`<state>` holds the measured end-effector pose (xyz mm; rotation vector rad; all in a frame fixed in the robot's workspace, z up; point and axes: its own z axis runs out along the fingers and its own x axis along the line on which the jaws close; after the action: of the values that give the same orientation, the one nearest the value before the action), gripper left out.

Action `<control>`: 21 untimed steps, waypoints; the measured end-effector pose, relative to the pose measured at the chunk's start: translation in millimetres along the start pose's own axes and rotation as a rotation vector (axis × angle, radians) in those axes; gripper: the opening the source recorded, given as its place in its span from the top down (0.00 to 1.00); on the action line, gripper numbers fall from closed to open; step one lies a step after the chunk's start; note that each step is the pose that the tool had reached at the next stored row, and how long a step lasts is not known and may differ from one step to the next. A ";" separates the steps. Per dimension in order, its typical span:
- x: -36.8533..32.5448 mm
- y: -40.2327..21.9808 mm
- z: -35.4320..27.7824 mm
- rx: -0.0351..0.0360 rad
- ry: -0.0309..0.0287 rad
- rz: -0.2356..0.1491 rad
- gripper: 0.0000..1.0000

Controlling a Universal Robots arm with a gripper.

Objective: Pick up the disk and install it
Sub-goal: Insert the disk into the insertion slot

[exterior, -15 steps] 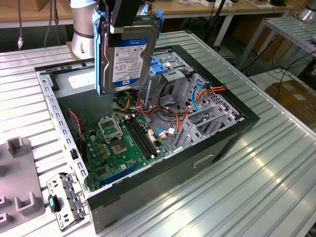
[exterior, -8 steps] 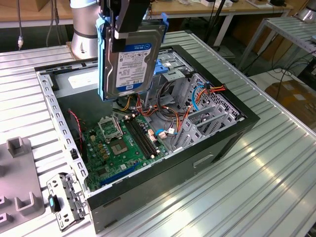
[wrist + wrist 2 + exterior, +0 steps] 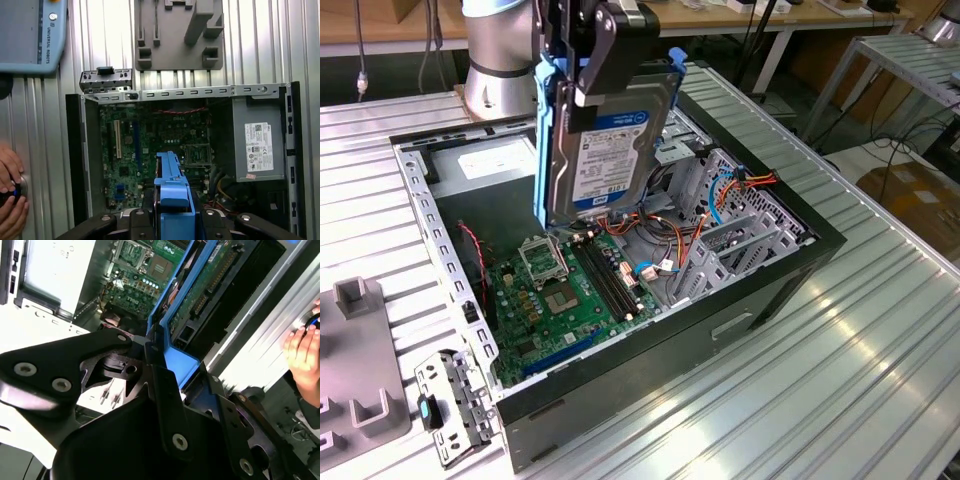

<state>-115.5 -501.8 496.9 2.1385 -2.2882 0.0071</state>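
We take this for a robotics lab or workshop: a ribbed aluminium table [image 3: 860, 380] carries an opened computer case [image 3: 720, 335] beneath the gripper [image 3: 582, 88], a grey fixture plate [image 3: 355, 375] beside it, and probably cable-hung workbenches [image 3: 720, 20] beyond.

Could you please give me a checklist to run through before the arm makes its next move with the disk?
1. Grip: ok. The gripper is shut on the disk, with its fingers on the blue carrier.
2. Disk clearance: ok. It hangs upright above the open computer case and touches nothing else in the exterior view.
3. Case access: ok. The side is open and the motherboard is exposed.
4. Cables: cannot tell. Orange and blue cables lie by the drive cage; whether they block it is unclear.
5. Person: ok. A hand rests beside the case, outside it.
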 end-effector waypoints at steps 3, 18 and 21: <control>4.2 -8.8 1.0 0.0002 0.0003 0.000 0.63; 8.1 -57.4 3.0 0.0002 0.0024 0.000 0.63; 17.4 -58.9 3.7 0.0003 0.0021 0.000 0.63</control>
<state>-57.9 -523.1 493.1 2.1376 -2.2872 0.0097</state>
